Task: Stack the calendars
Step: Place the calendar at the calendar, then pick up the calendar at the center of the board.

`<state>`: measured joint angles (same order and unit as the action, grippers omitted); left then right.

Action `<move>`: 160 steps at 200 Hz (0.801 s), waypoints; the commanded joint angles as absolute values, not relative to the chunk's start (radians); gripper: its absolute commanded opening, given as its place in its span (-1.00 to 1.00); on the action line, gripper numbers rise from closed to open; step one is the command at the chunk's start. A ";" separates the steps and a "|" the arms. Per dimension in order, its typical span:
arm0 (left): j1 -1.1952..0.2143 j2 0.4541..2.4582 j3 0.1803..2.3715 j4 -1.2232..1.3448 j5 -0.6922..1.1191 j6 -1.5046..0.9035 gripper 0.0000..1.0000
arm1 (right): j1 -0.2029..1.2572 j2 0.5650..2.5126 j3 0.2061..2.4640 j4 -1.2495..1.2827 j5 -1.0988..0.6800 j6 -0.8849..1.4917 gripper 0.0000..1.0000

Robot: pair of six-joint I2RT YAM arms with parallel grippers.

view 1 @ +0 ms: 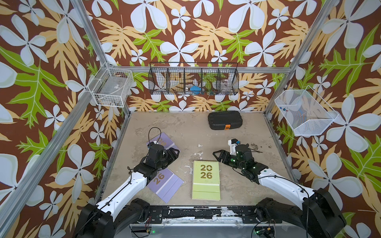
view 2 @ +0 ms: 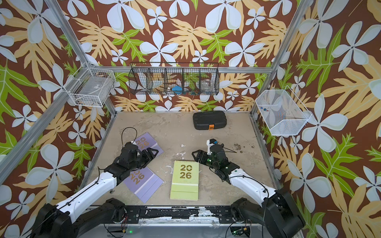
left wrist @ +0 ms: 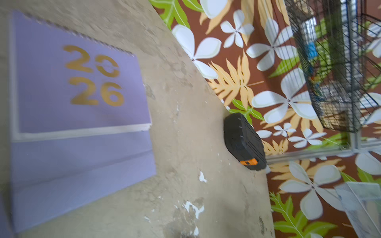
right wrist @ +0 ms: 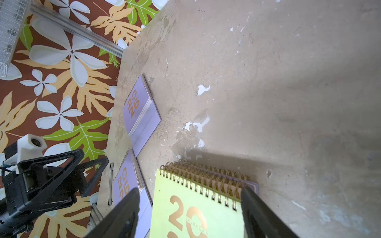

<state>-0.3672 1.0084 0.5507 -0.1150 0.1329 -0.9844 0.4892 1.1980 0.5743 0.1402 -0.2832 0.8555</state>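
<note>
A lime green calendar (view 1: 206, 179) with gold "2026" lies flat at the table's front middle. It tops a stack, and several gold spirals and a lilac edge (right wrist: 254, 185) show under it. Two lilac calendars lie apart at the left, one farther back (view 1: 164, 140) and one near the front (view 1: 168, 185), which my left arm partly covers. My left gripper (view 1: 176, 154) hovers open between them with nothing in it. My right gripper (view 1: 215, 157) hangs open just past the stack's far right corner. Its fingers (right wrist: 129, 208) stand wide on either side of the green cover without touching it.
A black ribbed case (view 1: 225, 120) with an orange latch sits at the back of the table. Wire baskets hang on the walls: white at the left (view 1: 112, 87), black at the back (view 1: 193, 79), white mesh at the right (view 1: 303, 112).
</note>
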 commanded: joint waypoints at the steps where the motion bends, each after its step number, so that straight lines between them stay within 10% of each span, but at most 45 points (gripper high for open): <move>1: -0.330 0.981 0.550 -0.317 0.039 -0.934 0.55 | 0.496 1.257 0.649 0.093 -0.303 0.785 0.79; 65: -0.324 0.931 0.562 -0.542 -0.152 -0.955 0.99 | 0.630 1.541 0.991 -0.054 -0.288 0.689 1.00; 160: -0.324 0.977 0.597 -0.787 -0.265 -1.175 0.99 | 0.791 1.949 1.458 -0.219 -0.449 0.650 1.00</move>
